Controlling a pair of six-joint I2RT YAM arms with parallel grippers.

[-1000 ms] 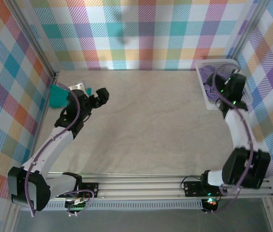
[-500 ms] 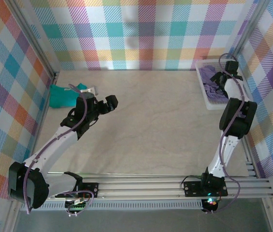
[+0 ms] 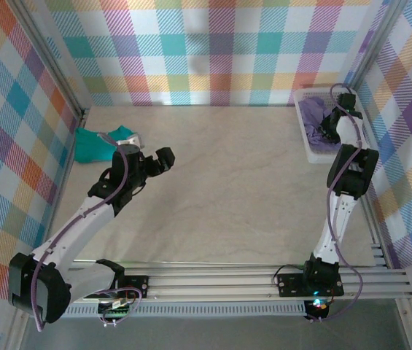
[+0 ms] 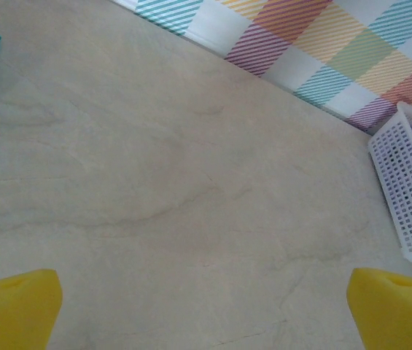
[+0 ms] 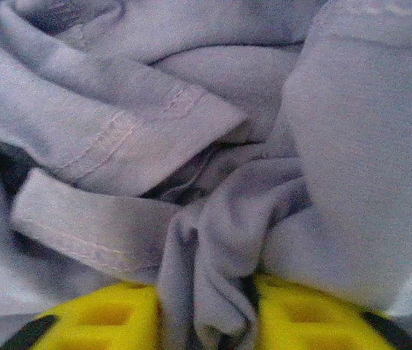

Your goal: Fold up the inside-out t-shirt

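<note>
Since the shirt (image 3: 312,117) lies crumpled in the basket (image 3: 311,152) at the far right, the right gripper (image 5: 216,321) pinches a fold of it — to lift it out, I'd judge — while the left gripper (image 3: 162,159) hangs open over the table (image 3: 249,197).

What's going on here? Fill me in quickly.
The right gripper is down in the white basket at the far right corner of the table, its fingers pinched on a bunch of the purple t-shirt. The left gripper hovers open over the table, near a teal garment. No folding has begun.
</note>
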